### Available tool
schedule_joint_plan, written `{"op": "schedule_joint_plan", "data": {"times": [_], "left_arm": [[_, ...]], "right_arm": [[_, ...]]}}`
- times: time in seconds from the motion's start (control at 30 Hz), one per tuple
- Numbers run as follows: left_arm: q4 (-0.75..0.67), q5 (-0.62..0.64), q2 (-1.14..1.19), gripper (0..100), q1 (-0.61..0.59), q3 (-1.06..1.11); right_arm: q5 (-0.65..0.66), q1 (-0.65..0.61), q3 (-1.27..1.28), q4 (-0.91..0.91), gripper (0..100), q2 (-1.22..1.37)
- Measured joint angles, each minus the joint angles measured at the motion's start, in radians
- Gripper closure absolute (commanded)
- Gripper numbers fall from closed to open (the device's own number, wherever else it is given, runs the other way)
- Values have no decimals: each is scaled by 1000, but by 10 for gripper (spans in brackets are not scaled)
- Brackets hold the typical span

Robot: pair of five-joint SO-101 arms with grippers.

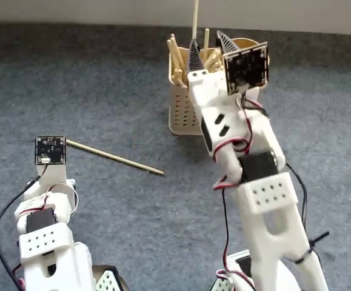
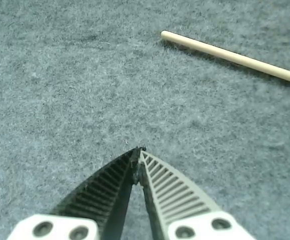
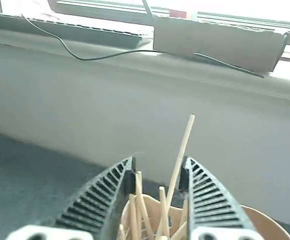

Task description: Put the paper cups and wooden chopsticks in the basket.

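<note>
I have one loose pale wooden chopstick [image 1: 114, 157] [image 2: 230, 55] left to deal with. It lies flat on the grey felt-covered table [image 1: 102, 79] toward its left side, between my left arm and the cream perforated plastic basket [image 1: 184, 115] that stands near the far edge. The left gripper [image 2: 137, 150] hangs just short of the stick's near end with its jaws pressed together, holding nothing. The right gripper [image 1: 207, 41] [image 3: 159, 160] sits over the basket with its jaws apart. A tall upright chopstick [image 1: 194, 18] [image 3: 184, 150] stands between them, leaning close to one jaw, its foot down among the bundled sticks. Whether it touches that jaw I cannot tell. A tan curved rim [image 3: 265, 220] beside the bundle may be a paper cup. I judge the loose stick to be light, stiff, thin and smooth — likely to roll on the felt or swivel in a pinch. I would open over its middle, jaws across its length, press into the soft felt and close firmly, since an end grip would let it droop or twist.
</note>
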Motion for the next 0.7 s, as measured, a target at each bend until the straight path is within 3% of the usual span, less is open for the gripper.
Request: {"op": "schedule_joint_plan", "data": {"times": [0.17,0.37,0.7], "left_arm": [[0,0,0,992,0,0],[0,0,0,992,2,20],[0,0,0,992,5,20]], "right_arm": [[5,-100,0,198,846,-106],[157,-270,49,377,846,-121],[227,-362,216,322,846,195]]}}
